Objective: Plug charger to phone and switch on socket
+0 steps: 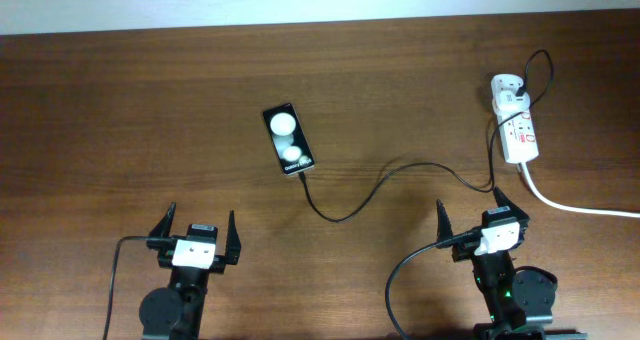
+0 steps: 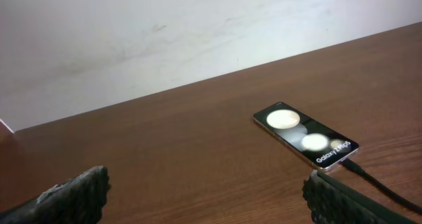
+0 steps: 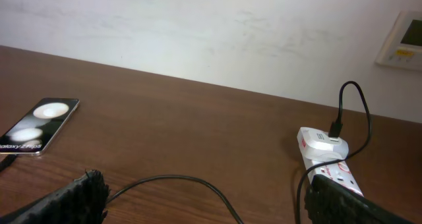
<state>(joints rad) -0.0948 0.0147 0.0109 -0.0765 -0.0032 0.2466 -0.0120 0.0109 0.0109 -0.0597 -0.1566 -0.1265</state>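
Observation:
The black phone point(image 1: 288, 139) lies face up on the wooden table, two white glares on it; it also shows in the left wrist view point(image 2: 305, 136) and the right wrist view point(image 3: 38, 126). The thin black charger cable point(image 1: 380, 185) runs from the phone's near end across the table to the white plug adapter point(image 1: 506, 88), which sits in the white socket strip point(image 1: 519, 130). The connector tip sits at the phone's lower edge point(image 2: 353, 166). My left gripper point(image 1: 196, 236) is open and empty, near of the phone. My right gripper point(image 1: 482, 218) is open and empty, just near of the socket point(image 3: 330, 168).
The socket's thick white cord point(image 1: 580, 208) runs off to the right edge. A pale wall stands beyond the table's far edge, with a white wall panel point(image 3: 402, 39) at the right.

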